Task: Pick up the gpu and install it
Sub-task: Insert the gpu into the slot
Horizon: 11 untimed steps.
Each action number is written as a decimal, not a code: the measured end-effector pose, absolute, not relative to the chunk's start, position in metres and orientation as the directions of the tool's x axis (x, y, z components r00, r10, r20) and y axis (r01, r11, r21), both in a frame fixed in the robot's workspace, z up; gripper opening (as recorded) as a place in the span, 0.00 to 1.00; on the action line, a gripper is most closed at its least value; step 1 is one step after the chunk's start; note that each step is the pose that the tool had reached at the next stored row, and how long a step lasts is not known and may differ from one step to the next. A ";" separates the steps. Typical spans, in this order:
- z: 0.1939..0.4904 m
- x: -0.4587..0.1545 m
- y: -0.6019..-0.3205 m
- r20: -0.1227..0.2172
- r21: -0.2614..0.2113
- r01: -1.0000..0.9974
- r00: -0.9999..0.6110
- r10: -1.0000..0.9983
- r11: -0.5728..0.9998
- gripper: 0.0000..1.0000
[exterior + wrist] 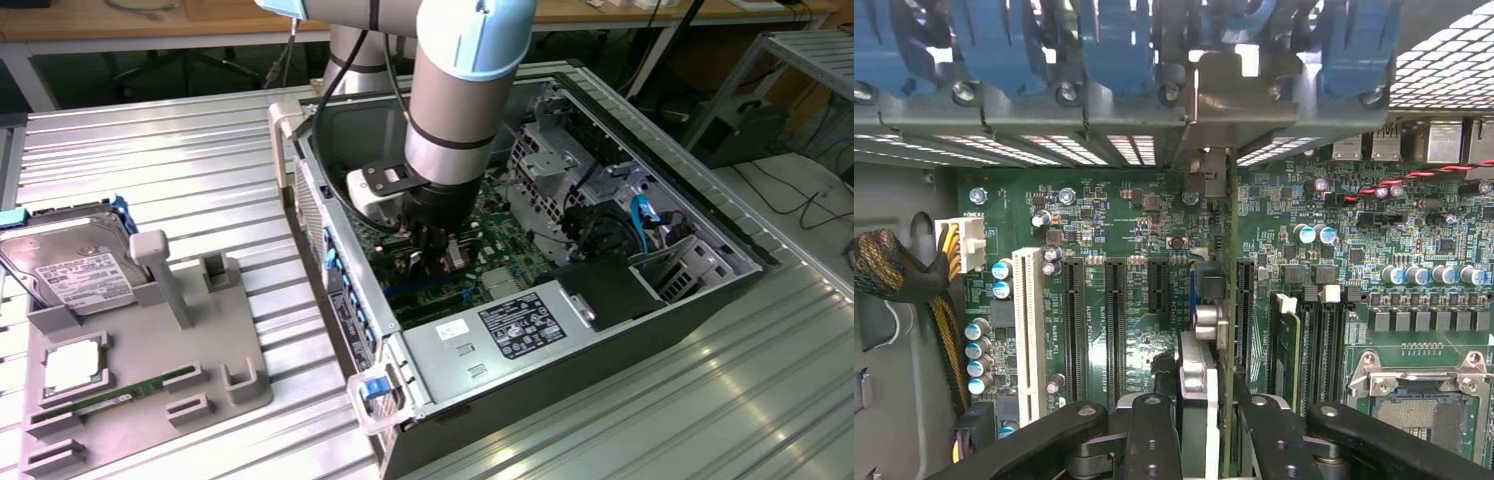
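The gpu (1199, 400) is gripped edge-on between the gripper's (1199, 425) closed-in fingers, held above the motherboard's (1154, 215) slots inside the open computer case (694, 300); seating is not yet done.

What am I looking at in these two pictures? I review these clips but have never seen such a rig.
The grey and blue column in the exterior view is a robot arm, and its gripper is reaching down into an open computer case that lies on a metal table. That picture comes from a camera off the arm. The other comes from a camera on the wrist, looking past the black fingers at the green motherboard.

Between the fingers stands the gpu, seen edge on, held over the long black expansion slots.

At the exterior view's left, a grey holder tray carries a silver hard drive and a green memory stick.
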<state>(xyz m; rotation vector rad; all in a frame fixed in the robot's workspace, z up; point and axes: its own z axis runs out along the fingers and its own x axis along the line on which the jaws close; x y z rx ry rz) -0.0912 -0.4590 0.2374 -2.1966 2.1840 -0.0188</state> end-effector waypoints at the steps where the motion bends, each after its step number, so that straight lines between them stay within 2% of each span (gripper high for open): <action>1: 0.238 -0.091 -0.459 -0.022 -0.040 -0.999 0.006 -1.000 -0.005 0.28; 11: 0.239 -0.092 -0.459 -0.021 -0.040 -0.999 0.006 -1.000 -0.006 0.28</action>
